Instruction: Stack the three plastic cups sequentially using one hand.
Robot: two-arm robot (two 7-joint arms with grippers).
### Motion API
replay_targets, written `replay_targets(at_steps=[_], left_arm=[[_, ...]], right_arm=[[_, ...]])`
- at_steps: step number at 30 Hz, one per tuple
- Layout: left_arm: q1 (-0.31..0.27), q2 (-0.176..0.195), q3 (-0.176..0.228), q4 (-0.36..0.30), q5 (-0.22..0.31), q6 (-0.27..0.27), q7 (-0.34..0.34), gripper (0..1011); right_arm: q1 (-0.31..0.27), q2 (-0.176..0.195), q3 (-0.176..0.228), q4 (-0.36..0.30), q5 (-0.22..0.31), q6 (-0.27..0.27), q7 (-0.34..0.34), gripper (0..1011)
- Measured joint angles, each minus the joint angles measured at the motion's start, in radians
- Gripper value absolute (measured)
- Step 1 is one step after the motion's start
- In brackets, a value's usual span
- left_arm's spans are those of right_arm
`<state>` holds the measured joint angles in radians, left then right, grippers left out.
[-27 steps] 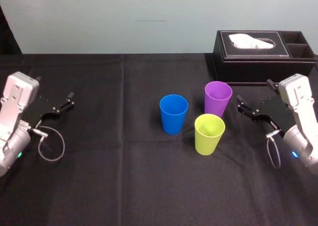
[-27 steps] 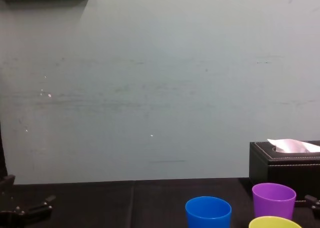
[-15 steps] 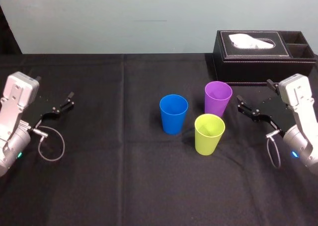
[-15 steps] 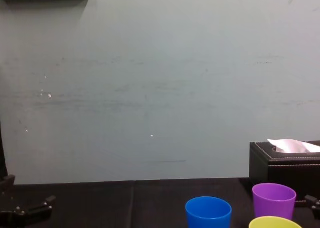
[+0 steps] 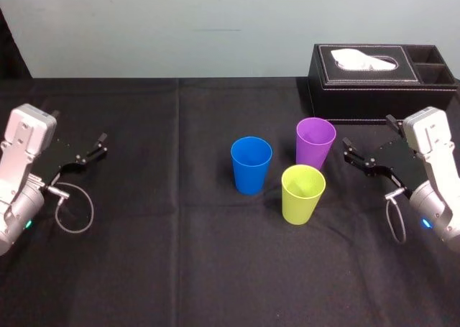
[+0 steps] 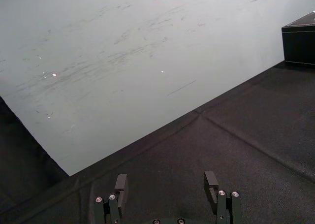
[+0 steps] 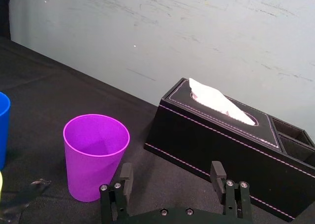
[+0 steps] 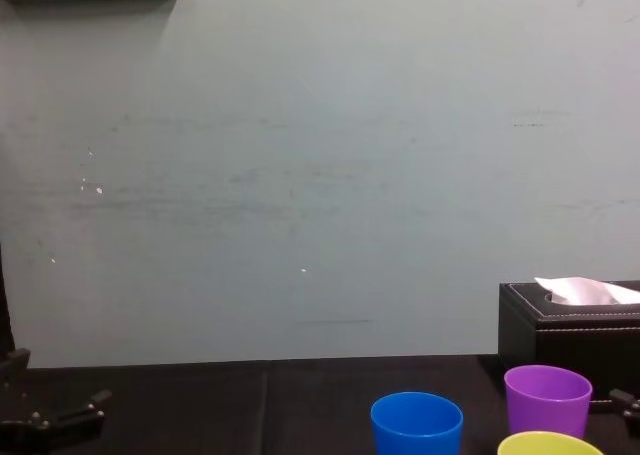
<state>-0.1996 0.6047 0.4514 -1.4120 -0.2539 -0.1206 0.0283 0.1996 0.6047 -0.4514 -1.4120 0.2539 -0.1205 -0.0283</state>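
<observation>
Three plastic cups stand upright and apart at the middle of the black table: a blue cup on the left, a purple cup behind on the right, and a yellow-green cup nearest me. My right gripper hovers open and empty just right of the purple cup, close to it without touching. In the right wrist view the purple cup stands ahead of the open right gripper, a little to one side. My left gripper hovers open at the table's far left, away from the cups.
A black tissue box with a white tissue stands at the back right, just behind the right gripper. The black cloth covers the table up to a pale wall. Bare cloth lies in front of and left of the cups.
</observation>
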Motion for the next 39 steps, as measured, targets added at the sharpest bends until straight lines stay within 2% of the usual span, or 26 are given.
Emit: replay_targets(at_steps=[8,20,33,39], left_arm=[[0.0,0.0,0.0,0.0,0.0,0.0,0.0,1011],[0.0,0.0,0.0,0.0,0.0,0.0,0.0,1011],[0.0,0.0,0.0,0.0,0.0,0.0,0.0,1011],[0.0,0.0,0.0,0.0,0.0,0.0,0.0,1011]], right_arm=[[0.0,0.0,0.0,0.0,0.0,0.0,0.0,1003],[-0.037,0.005,0.041,-0.055,-0.009,-0.009,0.017,1002],[-0.168,0.056,0.118,-0.2,0.087,0.018,0.103,1003],[-0.209,0.073,0.128,-0.244,0.108,0.043,0.144,1003]])
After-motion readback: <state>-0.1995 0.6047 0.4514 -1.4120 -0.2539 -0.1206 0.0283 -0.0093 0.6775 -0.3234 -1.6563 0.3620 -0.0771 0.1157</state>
